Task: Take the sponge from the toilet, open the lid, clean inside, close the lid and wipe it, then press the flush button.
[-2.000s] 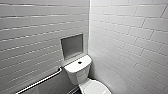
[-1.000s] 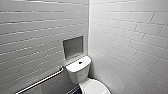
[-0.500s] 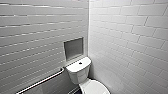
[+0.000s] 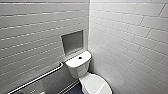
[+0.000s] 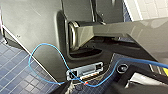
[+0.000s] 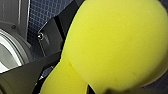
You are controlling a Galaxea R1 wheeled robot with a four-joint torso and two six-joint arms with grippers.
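White brick-tiled walls (image 4: 130,37) meet in a corner, and the toilet (image 4: 80,67) sits low in the middle of the head view. A recessed niche (image 4: 72,42) is just above its tank, and a grab rail (image 4: 40,77) runs off to the lower left.

Over the last 2 seconds almost nothing has shifted here. The toilet holds the same spot in the frame, so the camera looks parked rather than rolling in. The lid (image 4: 96,85) is down flat over the bowl, and the dark flush button (image 4: 80,57) sits untouched in the middle of the tank top.

At the right wrist, the yellow sponge (image 6: 115,42) looms huge and close with blue floor tiles behind it. It is pinched at its waist, so I judge the right end effector (image 6: 86,82) is clamped on it.

The left end effector (image 5: 88,90) hangs low over the blue tiled floor (image 5: 15,72) beside the robot's own body and a blue cable (image 5: 47,62). It is wide open.

By my read, step 1 is done, with the sponge in hand and off the toilet. The lid is not yet opened.
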